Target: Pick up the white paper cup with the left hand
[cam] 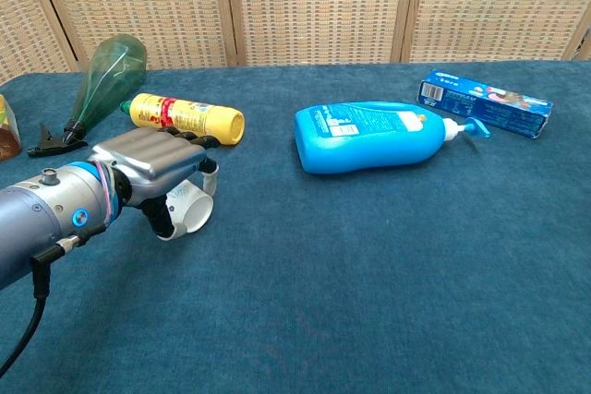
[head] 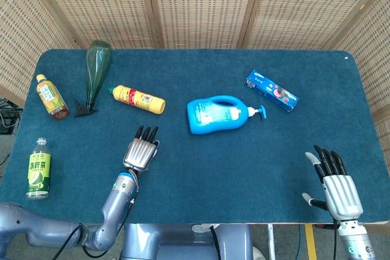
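The white paper cup lies on its side on the blue table, its open mouth facing the front right. My left hand lies right over it, fingers stretched across the top and the thumb down at the cup's near left side. The cup still rests on the cloth. In the head view the left hand hides the cup completely. My right hand rests open at the table's near right edge, fingers apart and holding nothing.
A yellow bottle and a green bottle lie just behind the left hand. A blue pump bottle lies mid-table, with a blue box beyond it to the right. Two tea bottles lie at the left edge.
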`<act>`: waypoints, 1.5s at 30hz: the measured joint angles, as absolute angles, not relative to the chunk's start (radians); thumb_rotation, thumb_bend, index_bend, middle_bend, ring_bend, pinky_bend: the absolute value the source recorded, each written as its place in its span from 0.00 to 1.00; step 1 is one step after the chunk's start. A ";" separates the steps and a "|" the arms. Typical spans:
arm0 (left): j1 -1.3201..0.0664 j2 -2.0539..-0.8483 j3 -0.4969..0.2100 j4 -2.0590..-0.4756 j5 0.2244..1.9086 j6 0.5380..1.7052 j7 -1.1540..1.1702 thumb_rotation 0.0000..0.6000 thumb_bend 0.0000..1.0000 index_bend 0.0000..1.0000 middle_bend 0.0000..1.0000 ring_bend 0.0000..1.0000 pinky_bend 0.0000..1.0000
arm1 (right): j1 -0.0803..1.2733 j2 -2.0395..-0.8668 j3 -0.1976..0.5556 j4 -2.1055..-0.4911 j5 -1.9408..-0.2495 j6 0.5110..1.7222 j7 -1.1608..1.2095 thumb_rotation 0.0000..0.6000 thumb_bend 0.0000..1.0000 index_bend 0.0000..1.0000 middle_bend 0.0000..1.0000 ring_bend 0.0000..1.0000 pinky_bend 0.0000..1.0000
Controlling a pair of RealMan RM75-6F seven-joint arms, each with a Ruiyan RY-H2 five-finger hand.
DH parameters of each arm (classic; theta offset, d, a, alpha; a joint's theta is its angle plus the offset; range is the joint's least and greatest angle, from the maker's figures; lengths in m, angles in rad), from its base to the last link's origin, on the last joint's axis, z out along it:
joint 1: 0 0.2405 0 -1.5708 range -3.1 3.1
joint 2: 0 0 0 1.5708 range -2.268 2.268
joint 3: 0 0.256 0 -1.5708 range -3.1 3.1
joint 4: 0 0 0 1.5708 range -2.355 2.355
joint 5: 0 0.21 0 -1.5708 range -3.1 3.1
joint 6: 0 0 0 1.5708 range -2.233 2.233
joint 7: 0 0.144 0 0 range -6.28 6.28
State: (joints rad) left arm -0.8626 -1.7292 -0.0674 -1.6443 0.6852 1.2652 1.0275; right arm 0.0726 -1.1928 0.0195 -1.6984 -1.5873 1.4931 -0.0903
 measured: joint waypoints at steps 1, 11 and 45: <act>-0.861 -1.727 -0.069 -1.647 0.689 1.265 1.021 1.00 0.40 0.43 0.00 0.00 0.00 | 0.073 -1.193 0.020 -1.698 -1.587 1.493 -0.090 1.00 0.00 0.00 0.00 0.00 0.00; -0.805 -1.703 -0.113 -1.690 0.777 1.244 0.761 1.00 0.40 0.45 0.00 0.00 0.00 | 0.072 -1.192 0.021 -1.696 -1.587 1.495 -0.087 1.00 0.00 0.00 0.00 0.00 0.00; -0.540 -1.627 -0.155 -1.508 1.208 0.918 -0.476 1.00 0.37 0.45 0.00 0.00 0.00 | 0.078 -1.218 0.009 -1.686 -1.587 1.472 -0.132 1.00 0.00 0.00 0.00 0.00 0.00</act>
State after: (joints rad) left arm -0.5403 -1.6270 -0.1549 -1.5075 1.2075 0.9177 -0.4764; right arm 0.0777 -1.2179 0.0092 -1.6860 -1.5867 1.4722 -0.1323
